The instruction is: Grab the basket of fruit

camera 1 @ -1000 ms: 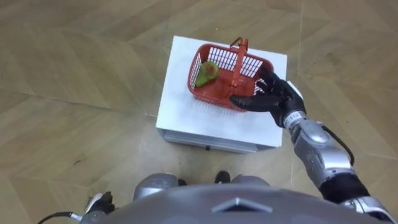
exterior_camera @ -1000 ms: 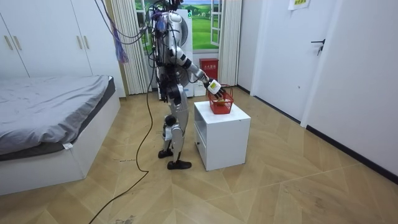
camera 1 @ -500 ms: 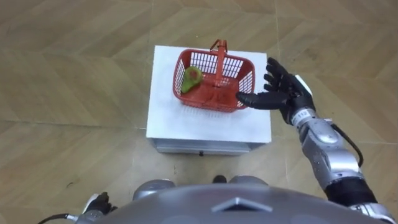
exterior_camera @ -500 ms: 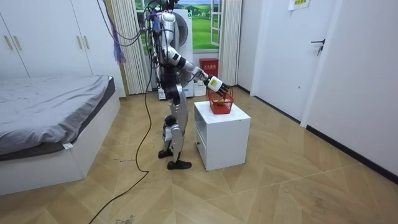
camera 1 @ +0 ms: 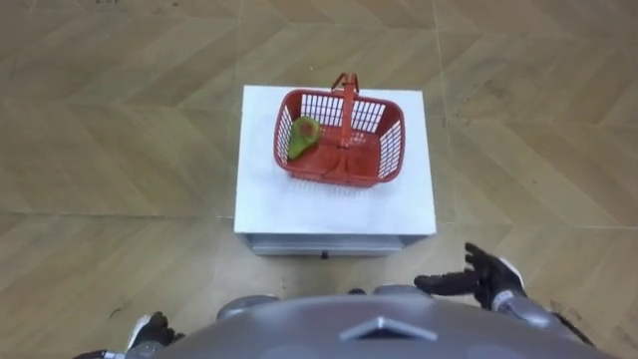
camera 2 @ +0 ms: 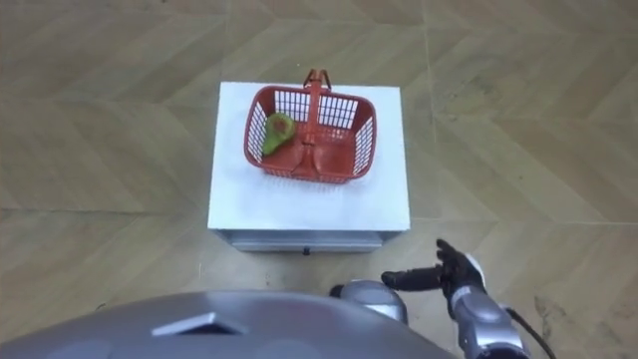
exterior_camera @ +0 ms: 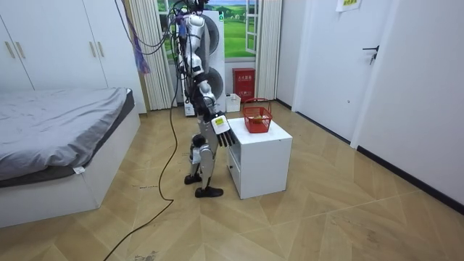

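One red plastic mesh basket (camera 1: 391, 148) with one upright handle sits on one white square tabletop (camera 1: 334, 207). It holds one green, red-tinged fruit (camera 1: 302, 138). One grey-covered bed (exterior_camera: 58, 119) stands nearby.

White cabinet (camera 1: 329, 207), one item on top.
Stands on a herringbone wood floor (camera 1: 120, 130), beside the robot's feet in the room view; flat square top, front face with a knobbed drawer toward the robot. A red basket (camera 1: 392, 148) sits on the top, nearer the far edge, handle upright (a green fruit (camera 1: 302, 135) lies in its left end).
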Controlling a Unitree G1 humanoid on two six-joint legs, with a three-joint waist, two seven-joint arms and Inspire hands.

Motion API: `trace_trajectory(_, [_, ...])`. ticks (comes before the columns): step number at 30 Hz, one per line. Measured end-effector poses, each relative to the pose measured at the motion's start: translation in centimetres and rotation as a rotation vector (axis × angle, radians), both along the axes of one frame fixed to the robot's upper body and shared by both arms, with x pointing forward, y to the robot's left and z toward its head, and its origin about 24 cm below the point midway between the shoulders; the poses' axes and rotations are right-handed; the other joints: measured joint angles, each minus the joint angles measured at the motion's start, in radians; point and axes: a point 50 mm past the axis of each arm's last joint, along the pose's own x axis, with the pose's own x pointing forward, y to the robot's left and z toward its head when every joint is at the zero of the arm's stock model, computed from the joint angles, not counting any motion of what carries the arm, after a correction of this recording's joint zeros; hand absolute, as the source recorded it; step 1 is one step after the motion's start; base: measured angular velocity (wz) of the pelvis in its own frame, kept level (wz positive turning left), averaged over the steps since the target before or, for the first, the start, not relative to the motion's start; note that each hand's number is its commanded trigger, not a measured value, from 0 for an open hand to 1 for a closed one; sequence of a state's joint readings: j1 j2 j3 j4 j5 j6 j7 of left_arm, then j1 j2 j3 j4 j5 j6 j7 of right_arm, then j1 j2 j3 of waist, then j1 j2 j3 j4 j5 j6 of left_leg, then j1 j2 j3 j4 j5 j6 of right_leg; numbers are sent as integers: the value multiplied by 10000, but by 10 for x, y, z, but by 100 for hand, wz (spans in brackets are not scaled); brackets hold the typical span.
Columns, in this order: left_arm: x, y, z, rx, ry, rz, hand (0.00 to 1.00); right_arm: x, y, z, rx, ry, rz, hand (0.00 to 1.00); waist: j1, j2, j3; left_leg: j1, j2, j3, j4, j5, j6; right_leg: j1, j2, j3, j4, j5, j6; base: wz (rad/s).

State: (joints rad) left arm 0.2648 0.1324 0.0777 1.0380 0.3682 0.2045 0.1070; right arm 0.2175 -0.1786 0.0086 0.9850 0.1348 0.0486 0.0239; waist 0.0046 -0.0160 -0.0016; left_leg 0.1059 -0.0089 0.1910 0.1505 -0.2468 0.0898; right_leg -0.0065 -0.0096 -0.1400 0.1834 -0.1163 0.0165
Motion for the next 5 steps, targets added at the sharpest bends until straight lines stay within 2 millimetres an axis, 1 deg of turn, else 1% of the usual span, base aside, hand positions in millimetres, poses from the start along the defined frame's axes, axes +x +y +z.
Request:
trace_trajectory(1, [1,0,0,-7,-10,-5,0,-3,1,-2,48,146,-202,0,-1,-39,33,77,10,-1,-7,-9,-12,73,10,0,-5,-5,-7,0])
trace_trajectory(5, [0,-1,0,-27,48,28,0,-3,2,-5,91,476,-248,0,1,-74,37,121,36,-36,-4,-71,-30,213,49,9,-82,-5,-15,0])
